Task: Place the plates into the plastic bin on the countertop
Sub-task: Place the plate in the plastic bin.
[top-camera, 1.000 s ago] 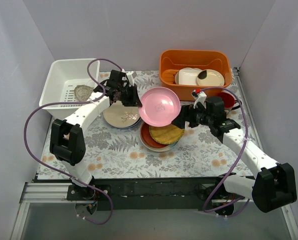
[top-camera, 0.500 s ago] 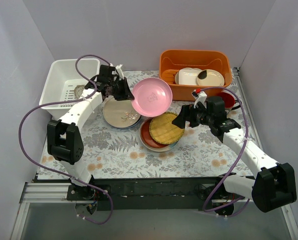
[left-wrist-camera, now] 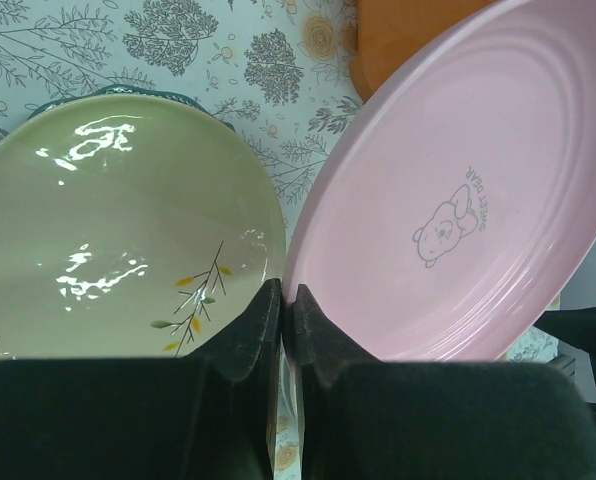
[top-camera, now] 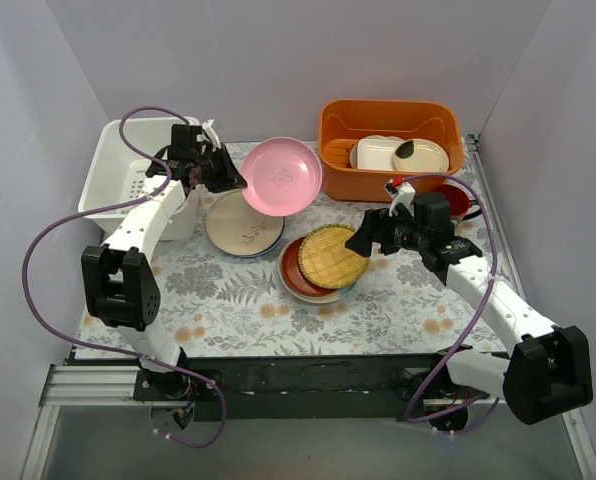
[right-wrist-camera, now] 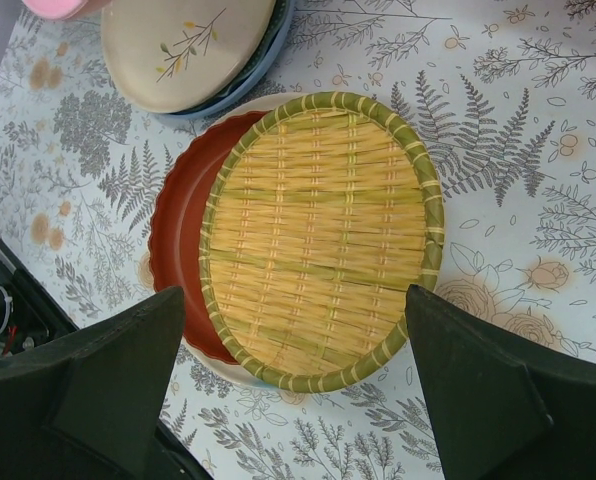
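Pink plate (top-camera: 281,177) moved left toward the bin (top-camera: 118,150) at the tabletop (top-camera: 218,300) back-left corner, not over it yet; left fingers (left-wrist-camera: 263,325) pinch its rim, so it hangs tilted; right fingers (right-wrist-camera: 118,390) wide open, empty, above yellow plate (right-wrist-camera: 318,235), probably next pick.
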You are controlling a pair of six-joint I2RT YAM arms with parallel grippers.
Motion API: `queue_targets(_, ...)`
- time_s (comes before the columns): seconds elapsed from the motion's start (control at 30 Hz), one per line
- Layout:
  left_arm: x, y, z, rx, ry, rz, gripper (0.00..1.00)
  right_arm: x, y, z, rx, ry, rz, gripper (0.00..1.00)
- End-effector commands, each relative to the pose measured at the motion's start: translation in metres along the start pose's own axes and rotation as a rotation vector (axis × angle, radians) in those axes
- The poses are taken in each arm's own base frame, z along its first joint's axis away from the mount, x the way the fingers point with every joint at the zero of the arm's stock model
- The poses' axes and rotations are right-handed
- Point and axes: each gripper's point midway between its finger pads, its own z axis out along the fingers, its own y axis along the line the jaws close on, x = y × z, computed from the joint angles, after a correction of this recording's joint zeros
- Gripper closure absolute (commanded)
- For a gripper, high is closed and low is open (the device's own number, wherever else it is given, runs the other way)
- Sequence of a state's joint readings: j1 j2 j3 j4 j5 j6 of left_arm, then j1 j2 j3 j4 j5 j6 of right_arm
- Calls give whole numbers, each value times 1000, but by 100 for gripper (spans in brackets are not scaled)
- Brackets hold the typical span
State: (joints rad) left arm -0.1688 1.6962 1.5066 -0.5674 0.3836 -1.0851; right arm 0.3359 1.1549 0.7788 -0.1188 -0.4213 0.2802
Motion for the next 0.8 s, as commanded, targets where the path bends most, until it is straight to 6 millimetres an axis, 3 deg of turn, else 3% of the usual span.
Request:
queue_targets(0.0, -29, -31, -31, 76, -102, 35, 100, -20, 5, -3, -10, -42, -40, 2)
queue_targets(0.3, -40, -13, -41, 31, -145, 7, 100, -12, 1, -1, -6, -28, -32, 2)
queue_targets(0.77, -74, 40, -67, -36, -234, -98, 100, -6, -2, 1, -5, -16, -24, 2)
